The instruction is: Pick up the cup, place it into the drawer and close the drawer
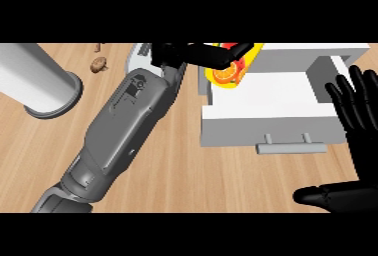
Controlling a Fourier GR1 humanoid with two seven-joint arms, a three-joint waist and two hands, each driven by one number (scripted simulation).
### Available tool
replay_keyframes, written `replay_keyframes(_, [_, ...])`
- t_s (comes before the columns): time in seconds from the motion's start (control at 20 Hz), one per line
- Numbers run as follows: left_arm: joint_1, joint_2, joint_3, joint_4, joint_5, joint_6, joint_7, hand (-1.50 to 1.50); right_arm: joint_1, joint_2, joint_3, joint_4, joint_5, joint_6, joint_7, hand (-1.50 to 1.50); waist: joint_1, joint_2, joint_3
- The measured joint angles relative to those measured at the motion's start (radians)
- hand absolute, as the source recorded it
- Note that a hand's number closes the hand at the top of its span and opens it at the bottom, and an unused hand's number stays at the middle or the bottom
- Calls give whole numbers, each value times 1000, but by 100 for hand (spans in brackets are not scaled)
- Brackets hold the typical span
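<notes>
Cup (pixel 230 70) — yellow, with an orange-and-red pattern on its side — is hanging over the far left corner of the drawer (pixel 258 112), carried by the left hand (pixel 193 54), whose dark fingers are curling round its upper part and hiding some of it. The drawer is standing pulled out of its white cabinet (pixel 310 50), its pale floor showing bare and its bar handle (pixel 291 147) facing the near edge of the counter (pixel 192 175).

As I judge it, the pick-up is done and the placing is under way: the cup is sitting above the drawer's left rim rather than down inside, and whether it is touching the rim I cannot tell. Left to do — lowering it in, letting go, drawing the arm clear, then pushing the drawer shut by its front.

The right hand (pixel 354 130) is resting open just right of the drawer, fingers straight and pointing away, thumb spread (it is holding nothing).

Well left of the drawer a grey cylinder (pixel 40 82) is standing, and beyond it lie small brown bits (pixel 98 64).

No brand, label or readable writing is showing anywhere; the cup's markings are looking like fruit-coloured decoration only.
</notes>
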Motion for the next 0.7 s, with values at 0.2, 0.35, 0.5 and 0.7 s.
replay_keyframes(0.2, [-68, -6, -21, 128, 43, 33, -51, 150, 5, 12, 22, 4, 19, 0, -16, -150, -8, 2, 0])
replay_keyframes(0.35, [-101, -8, -64, 204, 98, 54, -81, 150, -6, 8, 14, 5, 7, 2, -11, -150, -16, 3, 0])
replay_keyframes(0.5, [-131, -9, -94, 277, 141, 52, -108, 150, -17, 5, 8, 30, 12, 6, -29, -150, -20, 5, 0])
replay_keyframes(0.7, [-163, -9, -156, 364, 186, 60, -134, 150, -12, 3, 7, 42, 5, 20, -48, -150, -33, 8, 0])
